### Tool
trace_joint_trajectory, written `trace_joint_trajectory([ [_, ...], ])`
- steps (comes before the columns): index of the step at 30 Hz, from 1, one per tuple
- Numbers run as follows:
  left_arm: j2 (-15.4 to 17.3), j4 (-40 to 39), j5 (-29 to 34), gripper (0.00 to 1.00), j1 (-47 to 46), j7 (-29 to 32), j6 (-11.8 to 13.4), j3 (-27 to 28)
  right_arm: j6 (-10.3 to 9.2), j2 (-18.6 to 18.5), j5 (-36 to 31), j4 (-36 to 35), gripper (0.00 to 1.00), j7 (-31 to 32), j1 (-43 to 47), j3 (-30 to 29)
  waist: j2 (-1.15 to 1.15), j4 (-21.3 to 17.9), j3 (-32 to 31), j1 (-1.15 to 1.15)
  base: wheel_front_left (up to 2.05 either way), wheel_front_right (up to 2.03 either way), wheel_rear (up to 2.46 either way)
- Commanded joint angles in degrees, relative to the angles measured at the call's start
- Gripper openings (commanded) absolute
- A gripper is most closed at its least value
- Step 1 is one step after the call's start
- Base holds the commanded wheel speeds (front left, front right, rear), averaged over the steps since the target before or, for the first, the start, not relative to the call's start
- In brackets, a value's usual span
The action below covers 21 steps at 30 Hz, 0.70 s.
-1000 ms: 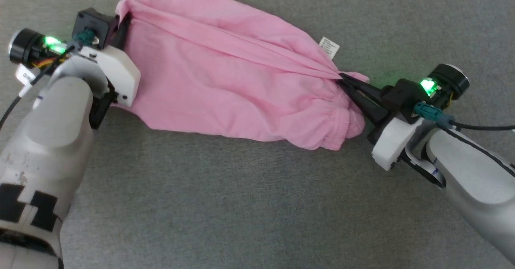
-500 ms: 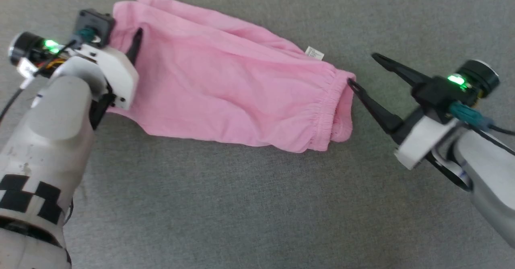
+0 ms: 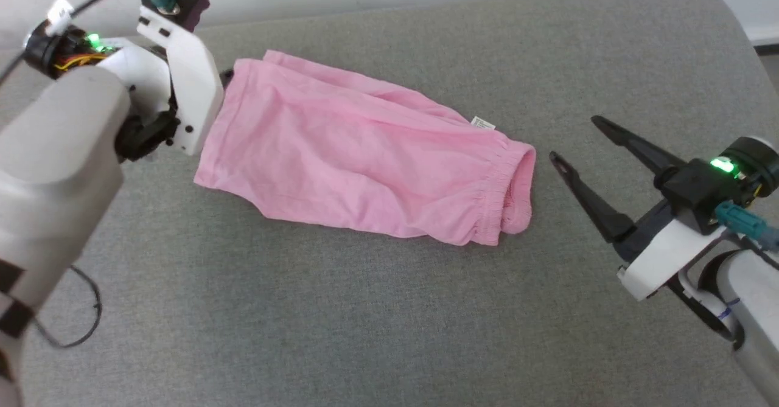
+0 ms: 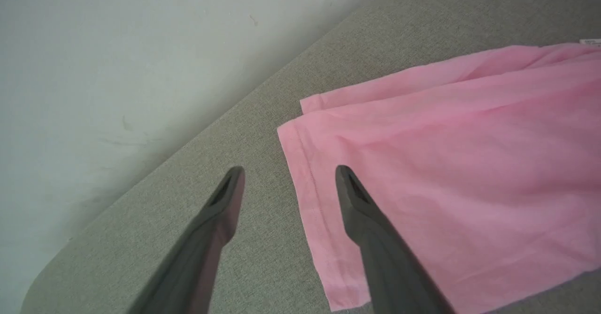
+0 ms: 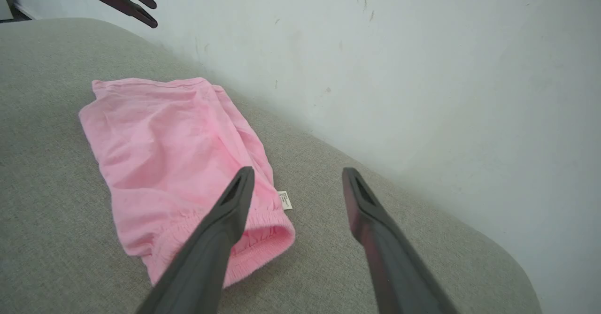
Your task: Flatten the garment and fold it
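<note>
The garment (image 3: 365,170) lies spread on the grey cushion (image 3: 365,322). The left pincer (image 4: 287,173) gapes wide and empty at its hemmed end. The right pincer (image 3: 572,137), equally wide and empty, is just beside the waistband (image 3: 508,194).

In the left wrist view the small light-pink thin cotton garment (image 4: 446,154) is running off the right edge, which is also clipping its small white label (image 4: 590,42). One long dark finger (image 4: 375,248) of the left gripper (image 4: 289,171) is covering part of the cloth just inside the hemmed edge. In the head view a white wrist housing (image 3: 185,90) is hiding most of that gripper's fingers and part of the garment's left edge, and the label's print is coming out too small to read. In the right wrist view a finger (image 5: 211,248) of the right gripper (image 5: 296,171) is covering part of the gathered waistband (image 5: 263,232), and the top edge is cutting off the left gripper's fingers (image 5: 127,2).
</note>
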Motion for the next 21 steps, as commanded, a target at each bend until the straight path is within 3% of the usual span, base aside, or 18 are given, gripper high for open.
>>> trace_joint_trajectory([
  [1,1.59,-1.95,-3.61,1.00,-1.00,4.52,-0.37,-1.38,-0.12,0.65,-0.53,-0.83,1.00,0.48,1.00,-0.34,0.00,0.13,-0.35,0.01,0.00,0.00,0.00],
  [5,5.40,-6.48,-10.64,1.00,-2.31,15.39,-0.37,-4.97,-0.12,1.54,-0.85,-2.05,1.00,1.42,1.01,-0.18,0.00,-0.96,0.77,0.01,0.00,0.00,0.00],
  [8,6.69,-7.84,-14.26,1.00,-2.37,20.15,-0.37,-6.41,-0.12,2.08,-0.81,-2.26,1.00,1.71,0.45,0.40,0.00,-1.89,1.82,0.01,0.00,0.00,0.00],
  [21,6.85,-4.80,-15.47,1.00,0.68,23.70,-0.37,-11.65,-0.12,5.02,-0.25,1.06,1.00,-0.55,-4.23,3.93,0.00,-5.98,6.90,0.01,0.00,0.00,0.00],
])
